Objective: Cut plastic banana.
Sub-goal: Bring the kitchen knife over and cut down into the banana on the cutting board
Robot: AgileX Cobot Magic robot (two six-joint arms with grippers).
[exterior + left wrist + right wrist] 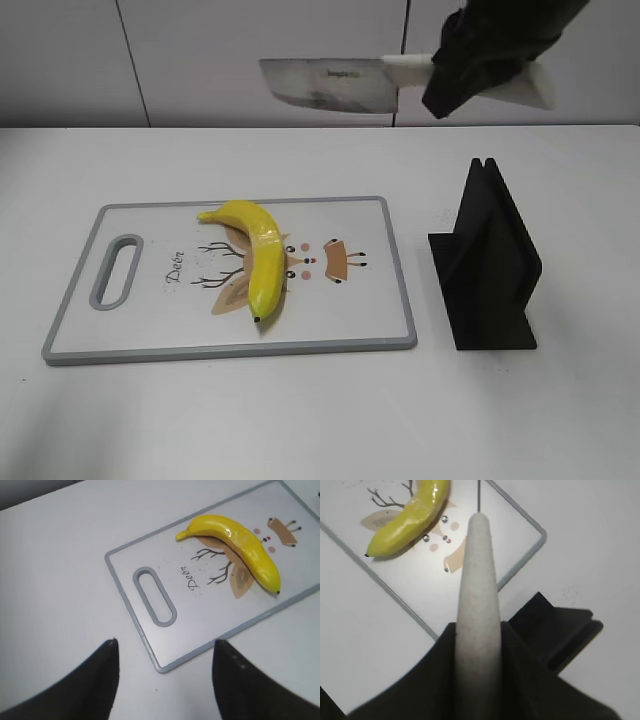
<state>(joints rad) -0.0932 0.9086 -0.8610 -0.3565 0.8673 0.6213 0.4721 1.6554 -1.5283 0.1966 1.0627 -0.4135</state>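
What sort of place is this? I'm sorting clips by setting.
Probably a lab tabletop staged as a kitchen: a bare white table, a plastic banana on a cutting board, and a black knife stand.

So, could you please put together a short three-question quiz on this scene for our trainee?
1. True or false: the banana lies on the cutting board.
2. Which hand holds the knife? A) the left hand B) the right hand C) neither
3. Fill in: the black knife stand sits to the ____ of the board in the exterior view.

Key
1. True; it rests across the deer print.
2. B; the right hand grips the white handle, with the blade in the air above the board. The left hand is open and empty.
3. Right.
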